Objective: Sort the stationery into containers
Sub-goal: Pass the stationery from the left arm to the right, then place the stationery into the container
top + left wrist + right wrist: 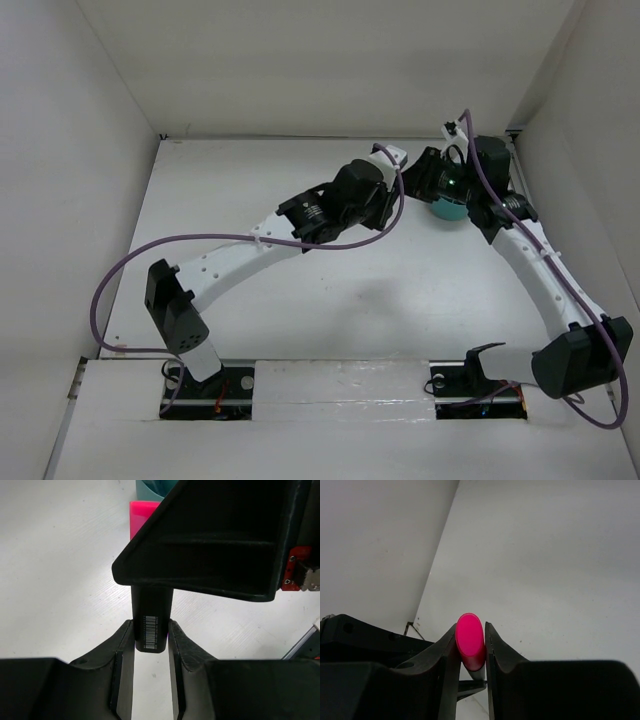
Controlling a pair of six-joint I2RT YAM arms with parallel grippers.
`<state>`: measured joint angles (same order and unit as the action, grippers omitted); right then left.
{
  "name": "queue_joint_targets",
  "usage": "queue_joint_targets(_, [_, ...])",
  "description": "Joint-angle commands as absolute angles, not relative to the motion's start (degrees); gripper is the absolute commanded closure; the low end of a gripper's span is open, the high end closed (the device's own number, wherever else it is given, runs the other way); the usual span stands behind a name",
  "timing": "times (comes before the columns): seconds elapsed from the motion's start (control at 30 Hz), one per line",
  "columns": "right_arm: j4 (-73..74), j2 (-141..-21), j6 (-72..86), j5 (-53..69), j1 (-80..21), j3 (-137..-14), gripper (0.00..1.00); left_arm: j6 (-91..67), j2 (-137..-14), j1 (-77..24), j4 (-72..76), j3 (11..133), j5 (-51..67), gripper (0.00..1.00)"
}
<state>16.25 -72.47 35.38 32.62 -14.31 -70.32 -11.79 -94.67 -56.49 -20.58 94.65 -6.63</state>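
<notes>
**A:** Where is the highlighter?

**B:** In the air above the white table, held at both ends. It has a black barrel, and its pink cap points toward the teal cup. In the left wrist view the cap sits just beside the cup's rim. I cannot tell whether they touch.

**A:** Is there any writing on it?

**B:** There is a white barcode label at the barrel's near end, with black bars and a row of digits alongside (too small to read). I see no brand name.

**A:** And the claws?

**B:** The left gripper is clamped on the barrel, one finger on each side, right at the label. The right gripper is closed on the cap end, both pads pressed against the pink plastic.

**A:** What else is around it?

**B:** In the left wrist view, a black housing of the right arm crosses over the middle of the barrel and hides it. From above, both wrists meet just right of the table's centre, towards the back, right by the cup, and they hide the highlighter there. Purple cables loop off each arm.
</notes>
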Motion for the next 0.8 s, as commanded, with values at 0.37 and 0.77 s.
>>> queue_joint_targets(0.37, [14.0, -72.9, 32.9, 29.6, -11.5, -72.8, 1.0, -12.0, -93.3, -56.6, -20.7, 93.2, -8.2, 0.21])
queue_joint_targets(0.77, [17.9, -75.1, 23.6, 6.8, -0.7, -74.4, 1.0, -13.0, -93.9, -56.6, -22.9, 91.9, -9.3, 0.0])
